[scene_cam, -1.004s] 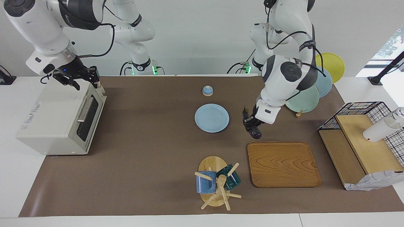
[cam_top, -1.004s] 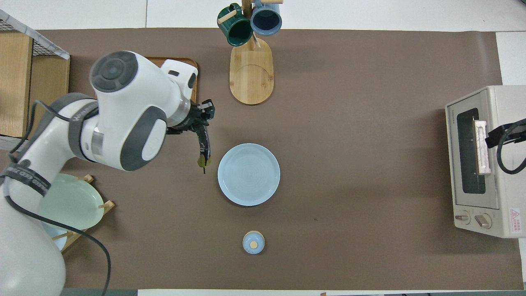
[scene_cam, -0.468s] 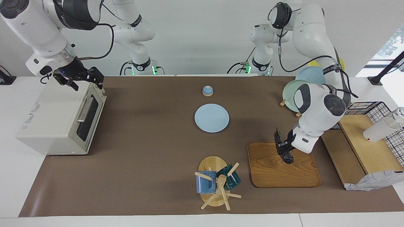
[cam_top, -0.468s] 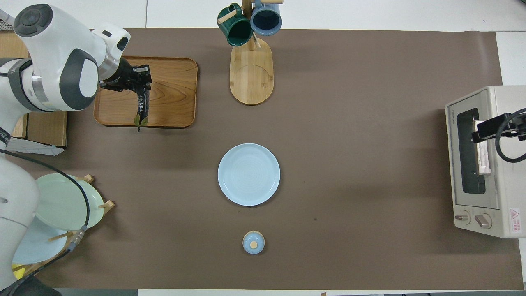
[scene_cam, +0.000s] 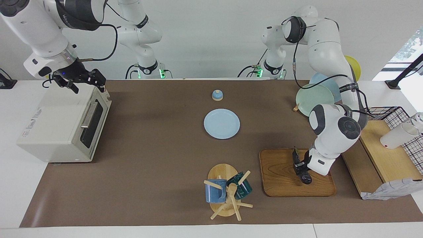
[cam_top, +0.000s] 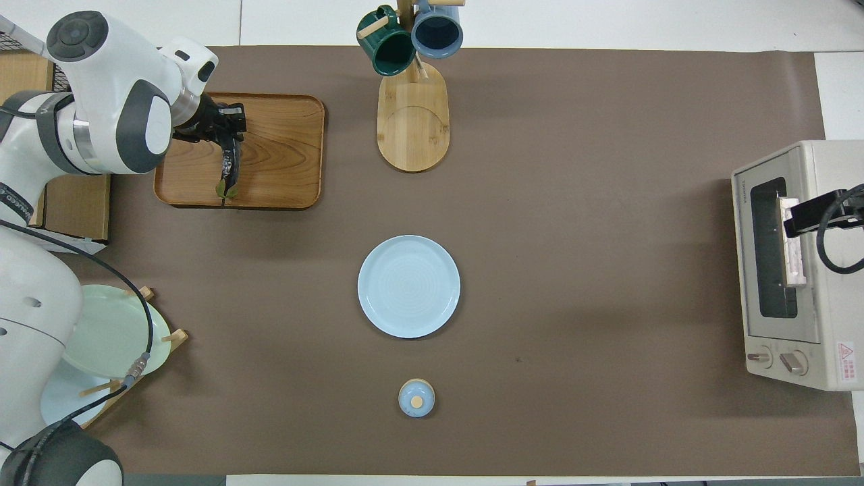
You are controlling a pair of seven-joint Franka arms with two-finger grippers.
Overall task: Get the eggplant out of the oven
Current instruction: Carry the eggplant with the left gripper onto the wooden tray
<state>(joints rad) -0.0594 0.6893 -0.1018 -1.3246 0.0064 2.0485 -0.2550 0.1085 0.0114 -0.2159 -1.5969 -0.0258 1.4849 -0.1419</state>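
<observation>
Two hands in play. My left hand (scene_cam: 301,168) is clamped tight on the eggplant (scene_cam: 303,171) over the wooden tray (scene_cam: 284,178), which sits near the tabletop edge away from the robots, twd the left arm's end. My right hand (scene_cam: 86,80) hangs spread wide w/ nothing in it, above the top front edge of the oven (scene_cam: 59,127) at the right arm's end; oven door looks shut.

Risks as I see them: eggplant is long & thin and gripped near its thick end, so the rest sticks out w/o support. If I let go while it's off the tray, it could roll or bounce off the rim. From the facing cam its dark end looks at or just on the wood, but can't confirm contact. Overhead shows its green stem tip (cam_top: 223,192) close to the tray edge nearer the robots, so a sloppy release may leave it hanging over. Pressing down too hard could bruise it or shove the tray.

Rel. to hand: eggplant runs from betw. the fingertips out twd the robots' side of the tray, stem end away from the hand.
</observation>
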